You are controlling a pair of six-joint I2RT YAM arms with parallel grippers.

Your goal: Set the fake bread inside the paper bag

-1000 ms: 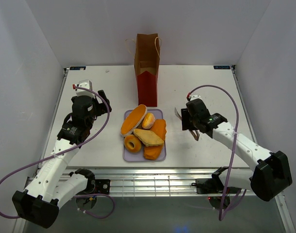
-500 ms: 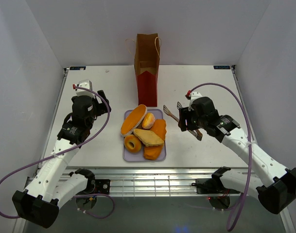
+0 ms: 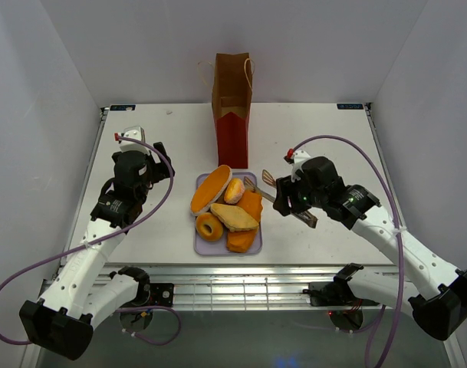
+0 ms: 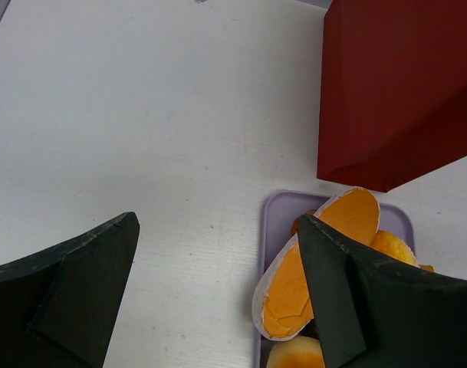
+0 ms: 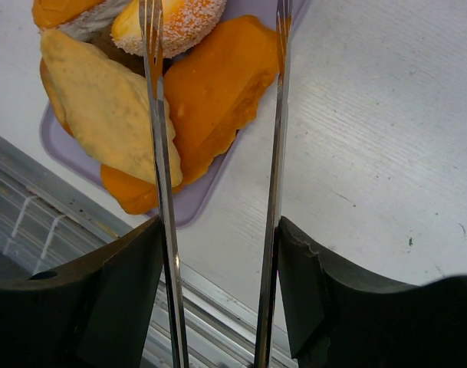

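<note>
Several pieces of fake bread [image 3: 225, 211] lie piled on a lavender tray [image 3: 200, 247]. The paper bag [image 3: 233, 115] stands upright just behind the tray, its mouth open. My right gripper [image 3: 288, 195] holds metal tongs [image 3: 265, 184], whose two arms [image 5: 158, 138] stay spread. Their tips hang over the tray's right side, one above a sugared bun [image 5: 183, 23], the other at the edge of an orange piece [image 5: 218, 92]. A tan wedge [image 5: 95, 107] lies left of them. My left gripper [image 4: 218, 230] is open and empty, left of the tray, near a long oval loaf [image 4: 317, 268].
The bag's red lower half [image 4: 402, 92] stands close behind the tray's back edge [image 4: 283, 211]. The table's front edge with metal rails [image 5: 34, 222] runs just below the tray. Grey walls enclose the table on three sides.
My right arm has swung left with the tongs, bringing their tips from right of the tray to over its right side. The left arm and the bread have not moved.
</note>
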